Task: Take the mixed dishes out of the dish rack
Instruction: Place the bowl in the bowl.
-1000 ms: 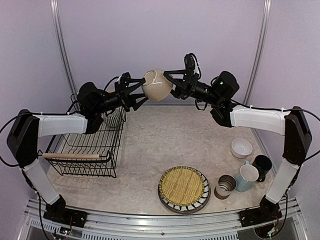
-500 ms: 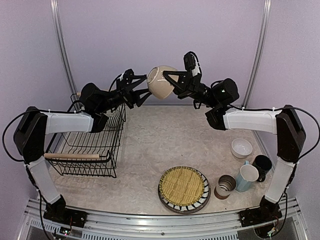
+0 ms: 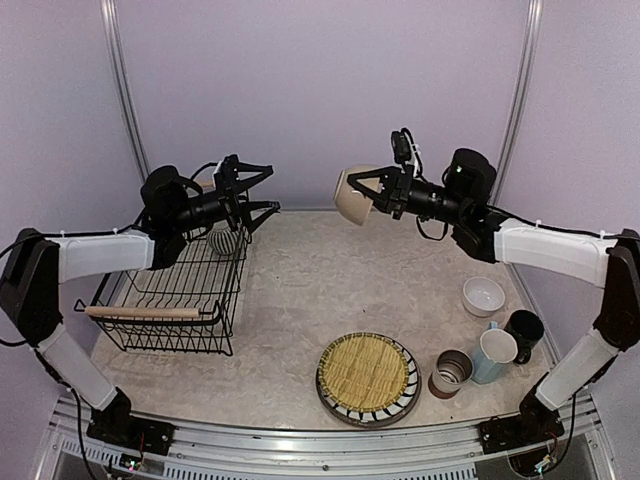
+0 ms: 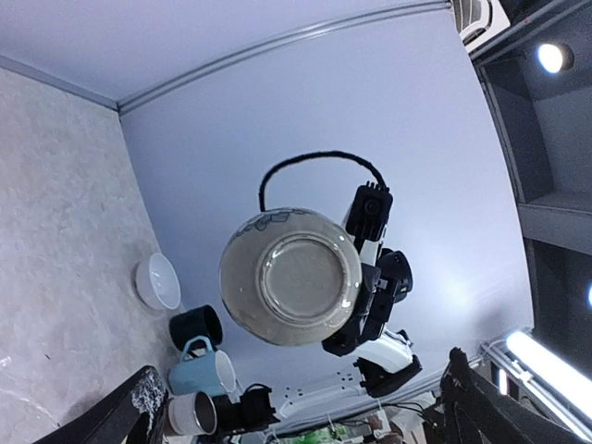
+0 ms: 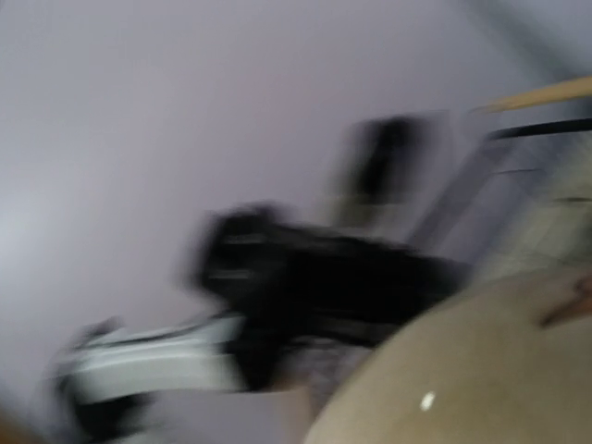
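In the top view my right gripper (image 3: 377,192) is shut on the rim of the beige bowl (image 3: 353,195), holding it in the air over the back of the table. In the left wrist view the bowl (image 4: 289,276) shows its underside, with the right gripper (image 4: 363,310) clamped on its edge. My left gripper (image 3: 250,190) hangs open and empty above the far right corner of the dish rack (image 3: 170,290). A grey-striped pot (image 3: 225,241) sits in the rack's far corner. The right wrist view is blurred and shows only part of the bowl (image 5: 481,370).
On the table's right side stand a white bowl (image 3: 483,296), a black mug (image 3: 523,329), a light blue mug (image 3: 493,355) and a brown-white cup (image 3: 450,372). The striped plate (image 3: 405,392) with the yellow mat (image 3: 365,370) lies front centre. The rack's wooden handle (image 3: 140,312) faces the near side.
The left gripper opened, let go of the beige bowl and drew back left toward the rack. The right gripper shut on the bowl and carried it to the right and lower.
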